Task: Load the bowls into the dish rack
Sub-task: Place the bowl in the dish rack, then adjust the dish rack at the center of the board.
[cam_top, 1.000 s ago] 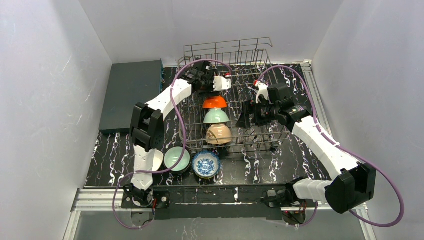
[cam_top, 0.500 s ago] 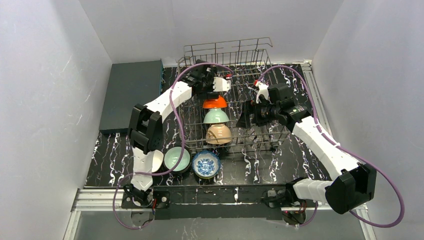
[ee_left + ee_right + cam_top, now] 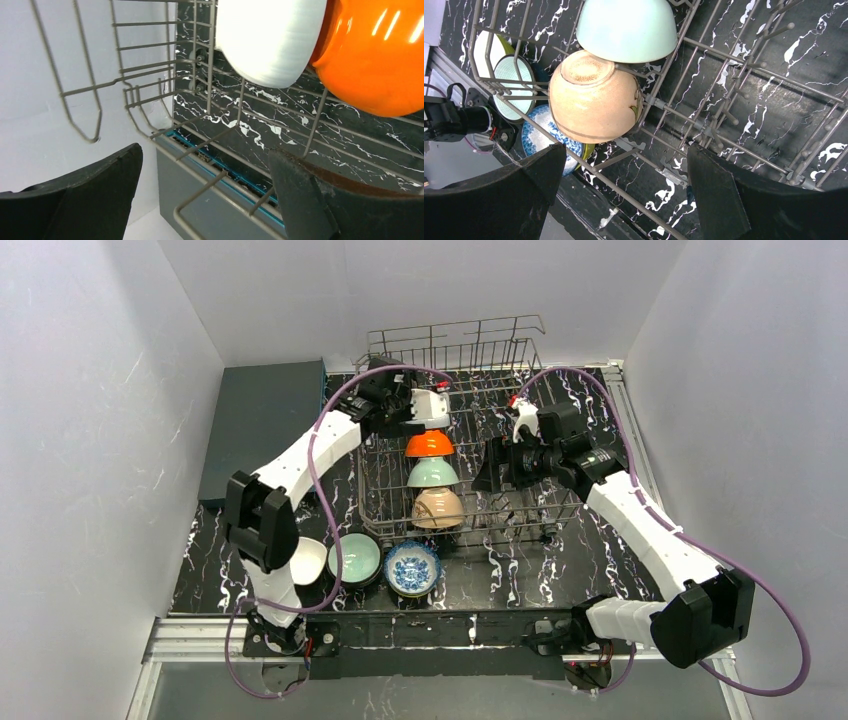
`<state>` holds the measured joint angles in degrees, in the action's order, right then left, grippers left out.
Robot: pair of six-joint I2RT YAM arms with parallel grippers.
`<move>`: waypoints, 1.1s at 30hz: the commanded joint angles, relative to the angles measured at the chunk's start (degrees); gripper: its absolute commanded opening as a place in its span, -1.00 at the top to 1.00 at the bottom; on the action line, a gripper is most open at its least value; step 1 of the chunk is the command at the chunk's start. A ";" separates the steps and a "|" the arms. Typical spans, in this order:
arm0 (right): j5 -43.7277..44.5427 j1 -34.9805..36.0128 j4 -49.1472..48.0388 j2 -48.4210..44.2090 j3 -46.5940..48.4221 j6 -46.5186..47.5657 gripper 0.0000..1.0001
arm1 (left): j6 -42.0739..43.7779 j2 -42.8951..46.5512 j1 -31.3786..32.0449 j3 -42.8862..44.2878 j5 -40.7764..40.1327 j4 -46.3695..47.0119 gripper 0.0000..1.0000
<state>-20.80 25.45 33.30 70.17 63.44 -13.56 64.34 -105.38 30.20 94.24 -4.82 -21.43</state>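
The dish rack [image 3: 500,390] holds a row of upturned bowls: white [image 3: 433,406], orange [image 3: 429,443], mint green [image 3: 432,473] and peach-tan [image 3: 438,508]. My left gripper [image 3: 411,408] is open at the rack's far left corner, just left of the white bowl and apart from it. The left wrist view shows the white bowl [image 3: 270,40] leaning on the orange bowl [image 3: 375,60], with my open left gripper [image 3: 205,195] empty below them. My right gripper [image 3: 495,472] hangs open and empty over the rack's middle. Its wrist view looks down on the peach-tan bowl [image 3: 594,100] and the mint bowl [image 3: 626,27].
On the table in front of the rack sit a white bowl [image 3: 308,560], a mint green bowl [image 3: 354,558] and a blue-and-white bowl [image 3: 412,568] stacked on a lime green one [image 3: 588,148]. A flat dark grey slab [image 3: 260,425] lies left of the rack. White walls enclose the table.
My left gripper has opened wide and drawn back left from the white bowl, which stays in the rack. The left elbow has swung left. The right arm has not moved.
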 commanded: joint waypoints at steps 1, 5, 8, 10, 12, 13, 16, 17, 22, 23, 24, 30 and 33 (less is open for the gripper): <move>0.01 -0.44 -0.71 -1.18 3.30 -0.25 -0.97 | -5.06 7.38 0.21 -1.80 0.90 -0.56 -0.90; 1.45 -0.64 -0.12 -0.44 4.48 0.49 -0.97 | -14.42 12.19 0.21 -3.01 1.65 -0.43 -0.93; 2.47 -1.04 0.29 0.77 5.71 0.80 -0.97 | -23.57 16.98 0.22 -4.85 1.96 -0.30 -0.96; 2.77 -1.59 0.60 1.70 6.53 0.88 -0.97 | -30.92 20.24 0.21 -6.25 1.90 -1.25 -0.96; 3.13 -2.40 0.76 2.50 7.12 0.99 -0.97 | -37.68 23.42 0.22 -7.72 1.97 -3.21 -0.96; 3.47 -2.89 1.05 2.69 7.46 1.11 -0.97 | -41.04 25.10 0.22 -8.55 2.06 -4.45 -0.96; 4.04 -5.37 2.02 3.94 8.32 1.26 -0.97 | -51.23 29.86 0.22 -11.27 1.69 -9.43 -0.96; 4.05 -6.78 2.32 4.26 8.50 1.17 -0.97 | -54.91 31.33 0.17 -12.07 2.59 -10.88 -0.96; 4.78 -12.46 4.37 4.40 9.19 0.45 -0.97 | -74.93 39.98 -0.04 -21.01 8.08 -13.53 -0.96; 5.42 -13.40 4.67 4.13 9.16 0.29 -0.97 | -77.88 41.39 -0.05 -22.76 8.31 -14.28 -0.96; 6.45 -14.23 4.93 3.72 9.16 0.06 -0.97 | -81.57 42.66 -0.05 -24.29 7.81 -15.29 -0.95; 12.70 -16.63 4.54 -0.05 7.42 -2.04 -0.97 | -95.58 44.26 -0.21 -31.74 8.41 -19.92 -0.80; 18.09 -17.01 5.24 -2.19 6.97 -1.99 -0.97 | -97.74 42.34 -0.20 -33.58 10.75 -19.82 -0.73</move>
<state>-10.07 8.97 37.89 72.51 69.73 -14.85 -25.04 -61.71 30.11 62.46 2.33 -38.70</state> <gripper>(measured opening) 0.984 0.884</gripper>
